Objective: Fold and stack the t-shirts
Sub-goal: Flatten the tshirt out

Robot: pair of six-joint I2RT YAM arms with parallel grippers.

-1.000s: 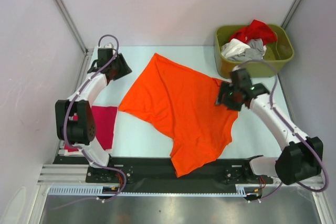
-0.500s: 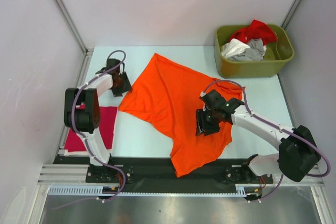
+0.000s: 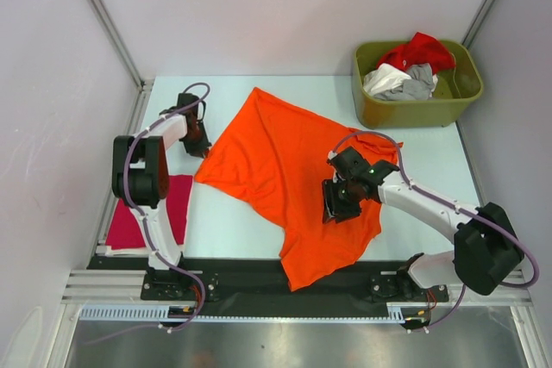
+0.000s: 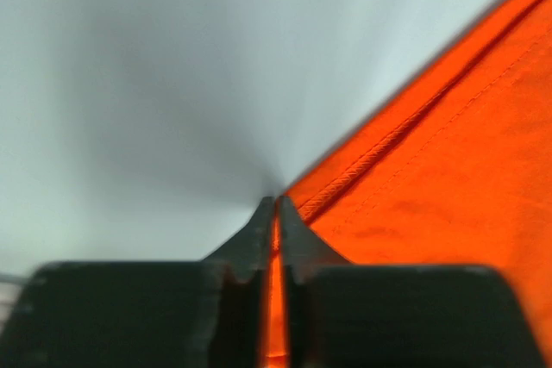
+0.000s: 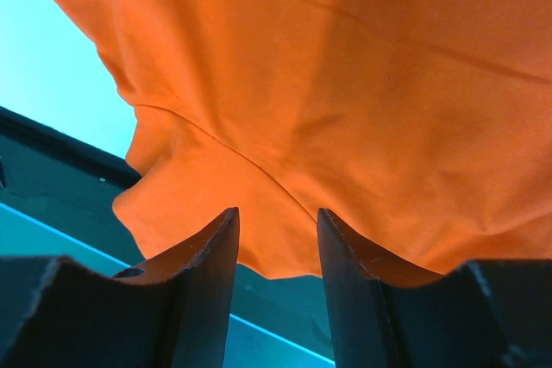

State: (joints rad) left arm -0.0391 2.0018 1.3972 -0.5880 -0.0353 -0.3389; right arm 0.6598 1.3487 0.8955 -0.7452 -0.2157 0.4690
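- Your left claw (image 3: 200, 146) has come in from off the cloth to the left corner of the orange t-shirt (image 3: 285, 157) and pinched down. In its wrist view the fingers (image 4: 254, 234) stand almost together, with a sliver of orange hem caught between them.
- Your right claw (image 3: 332, 210) has left the orange t-shirt's right sleeve side and now sits over its lower middle. Its jaws have narrowed but stand clearly apart, with cloth beneath them and nothing gripped that I can see.
- The orange t-shirt has not shifted. It lies spread and skewed on the table (image 3: 233, 221), its near end draped over the front rail.
- Just left of the orange t-shirt lies the magenta t-shirt (image 3: 177, 200), flat.
- Beyond the orange t-shirt's right corner, the bin (image 3: 371, 111) holds the red tee (image 3: 420, 49), white tee (image 3: 384, 81) and grey tee (image 3: 417, 86).
- One corner is secured, so the fold looks about to begin. Get the right claw a hold before you lift, or the cloth will likely drag lopsided.
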